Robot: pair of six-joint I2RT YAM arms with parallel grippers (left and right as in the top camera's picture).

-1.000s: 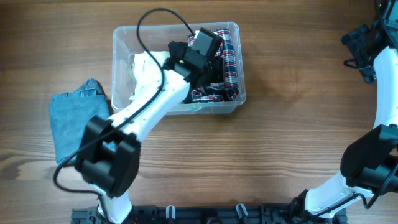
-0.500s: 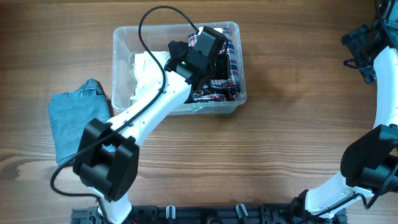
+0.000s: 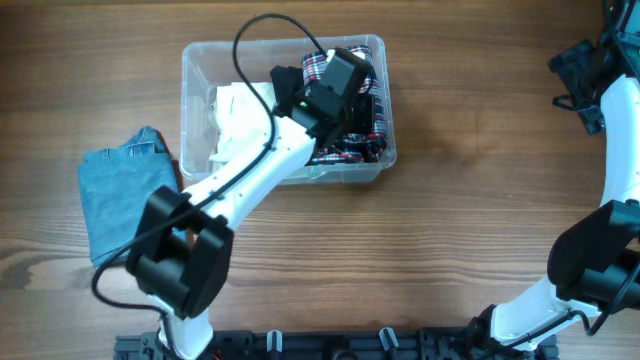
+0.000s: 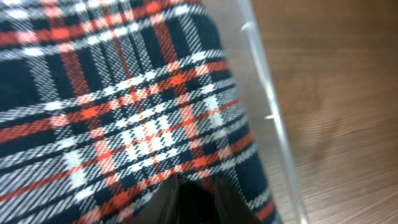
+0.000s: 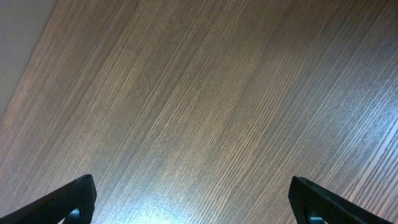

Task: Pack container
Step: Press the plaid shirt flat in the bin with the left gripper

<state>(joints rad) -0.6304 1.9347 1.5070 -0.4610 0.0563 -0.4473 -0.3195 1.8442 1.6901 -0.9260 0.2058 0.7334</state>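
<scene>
Found left gripper (image 4: 194, 198) low in the container (image 3: 195, 60), jaws nearly together against plaid cloth (image 4: 124, 106); couldn't tell if actually pinching. Saw right gripper (image 5: 193, 202) spread wide, empty, over table (image 5: 186, 93).

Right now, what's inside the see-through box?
The container holds a plaid cloth on one side and a white cloth on the other. The left arm reaches over the middle, so whatever lies beneath it is hidden.

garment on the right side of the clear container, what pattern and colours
The garment is plaid: navy with red and white stripes. The left wrist view shows it best.
</scene>
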